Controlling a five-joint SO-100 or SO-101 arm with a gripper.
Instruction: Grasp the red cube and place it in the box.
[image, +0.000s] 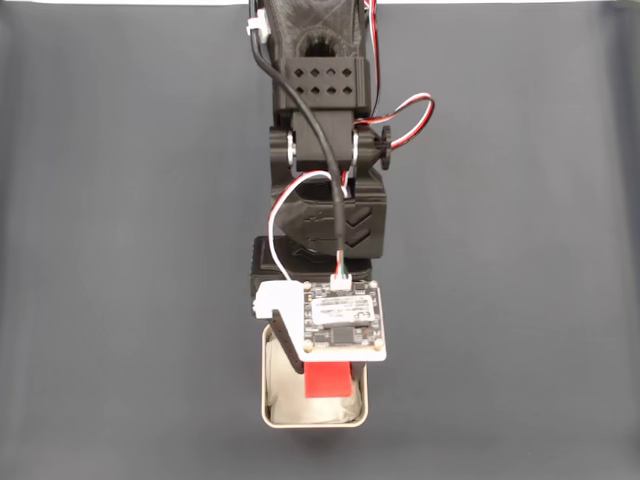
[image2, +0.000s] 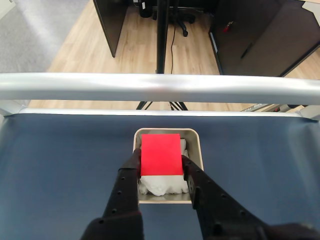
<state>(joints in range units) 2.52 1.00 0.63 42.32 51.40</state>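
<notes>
Red matte cube (image2: 160, 154) pinched in black pincer (image2: 160, 167) over silvery rounded box (image2: 196, 145).

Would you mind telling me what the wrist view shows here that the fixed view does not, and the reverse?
Wrist view alone: both black fingers of the tool pressed on the small red cube's sides, a metal rail, wooden floor.

Fixed view alone: the arm's black joints, wiring, a white circuit board.

Both: the cube held over the square silvery tin box on the dark mat.

Dark mat (image: 120, 250), metal rail (image2: 160, 87), possibly chair base (image2: 177, 17) beyond.
</notes>
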